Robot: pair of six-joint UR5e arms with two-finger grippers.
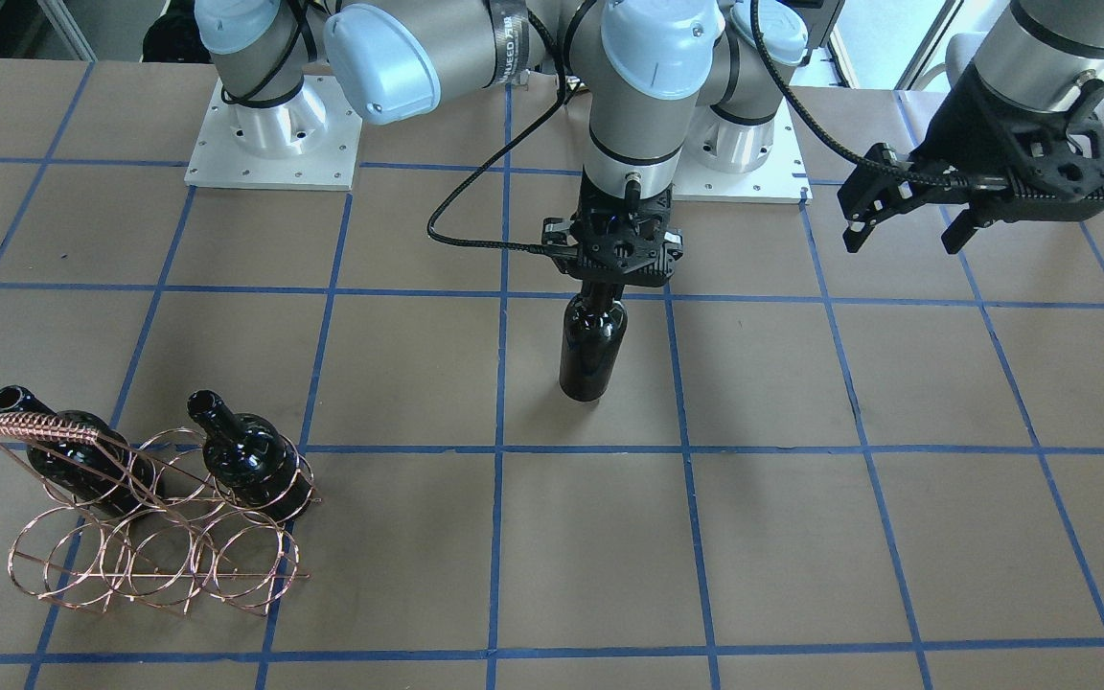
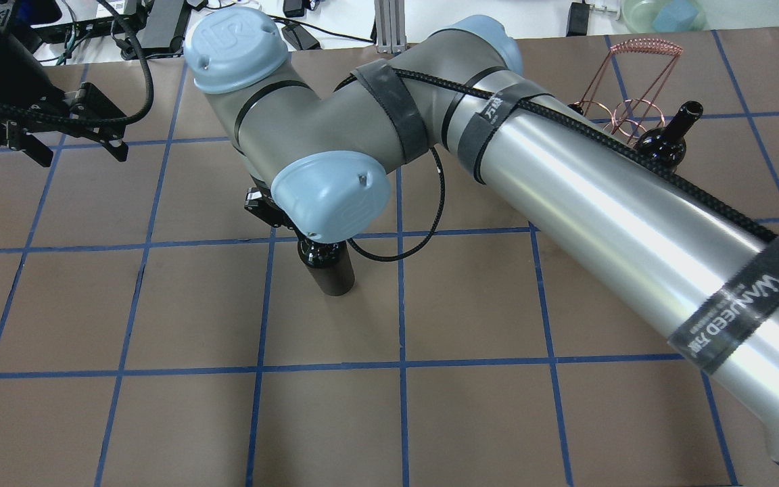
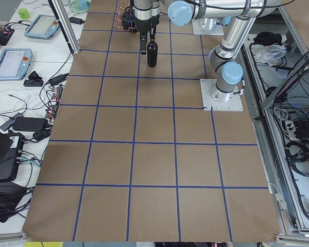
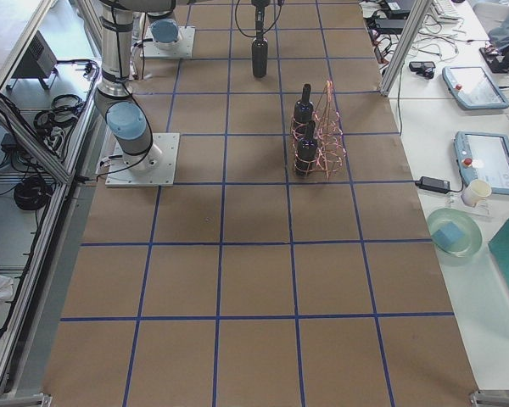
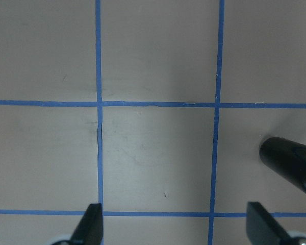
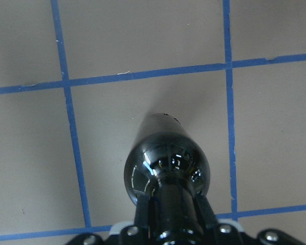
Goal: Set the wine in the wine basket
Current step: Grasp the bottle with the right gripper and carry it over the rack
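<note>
Bright, even light is falling from above on the table (image 1: 418, 345), and shadows are lying soft and short. The wine (image 6: 166, 163) is reflecting small bright lights on its shoulder. Strong glare is running along the right arm (image 2: 599, 223). Both wrist views are looking slightly soft.

Right arm: extended forward, wrist vertical. Right gripper (image 1: 594, 286): pointing straight down, fingers clamped on the neck of the upright wine (image 1: 592, 345). Left arm: raised, well apart from the wine, on the robot's left of it. Left gripper (image 1: 905, 230): tilted downward in the air, fingers spread wide.
</note>
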